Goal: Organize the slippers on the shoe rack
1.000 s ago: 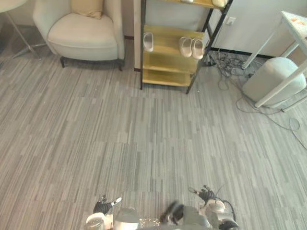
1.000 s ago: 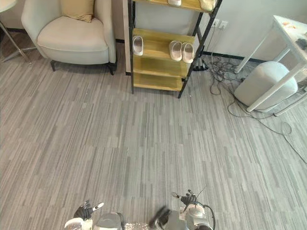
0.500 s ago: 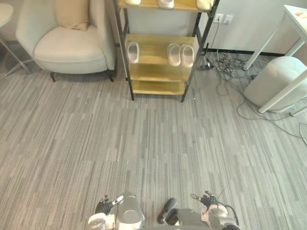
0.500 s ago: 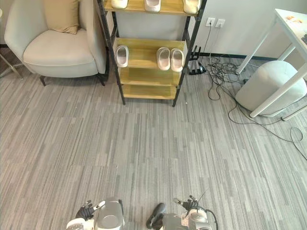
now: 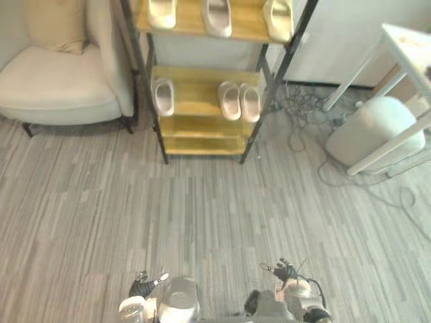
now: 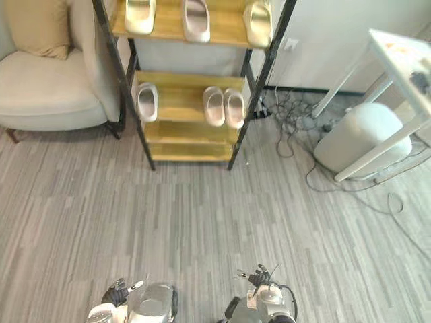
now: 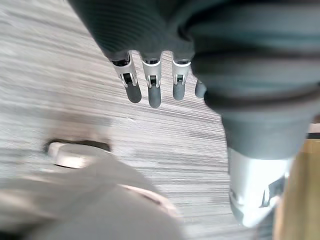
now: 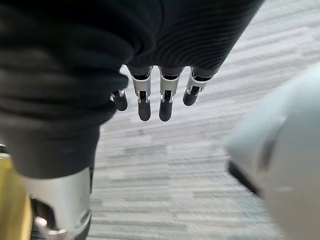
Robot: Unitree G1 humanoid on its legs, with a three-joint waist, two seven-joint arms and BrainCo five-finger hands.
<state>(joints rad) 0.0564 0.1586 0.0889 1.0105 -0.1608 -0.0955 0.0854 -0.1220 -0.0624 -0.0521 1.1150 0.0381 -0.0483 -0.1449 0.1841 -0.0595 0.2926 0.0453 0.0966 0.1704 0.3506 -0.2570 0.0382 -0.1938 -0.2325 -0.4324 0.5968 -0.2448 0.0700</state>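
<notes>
Six slippers in all on the shoe rack (image 5: 202, 126), a black frame with wooden boards, set against the wall on the far side of the grey striped floor (image 5: 202, 222).

Three spread along the top shelf (image 5: 187, 25), apart from one another: a cream slipper (image 5: 161, 12) by the left post, a paler slipper (image 5: 217, 15) about the middle, and another cream one (image 5: 278, 17) by the right post.

Three more on the middle shelf (image 5: 195, 82): a single pale slipper (image 5: 163, 96) near the left post and, well apart from it, a matched pair (image 5: 231, 101) side by side toward the right post. All six lying front to back. Bottom shelf (image 5: 202, 145) just above the floor. Any print on the slippers too small to read.

Pale armchair (image 5: 54, 87) with a tan cushion (image 5: 54, 23) just left of the rack. To the right, a white table (image 5: 404, 40) with a rounded white stool (image 5: 374, 131) beneath its edge, and loose cables (image 5: 303, 108) on the floor between stool and rack.

Left hand (image 5: 145, 286) and right hand (image 5: 283, 272) low at the near edge, well apart from the rack, over bare floor. Left hand's fingers (image 7: 152, 87) straight and hanging loose, holding nothing. Right hand's fingers (image 8: 144, 102) likewise straight, nothing held.
</notes>
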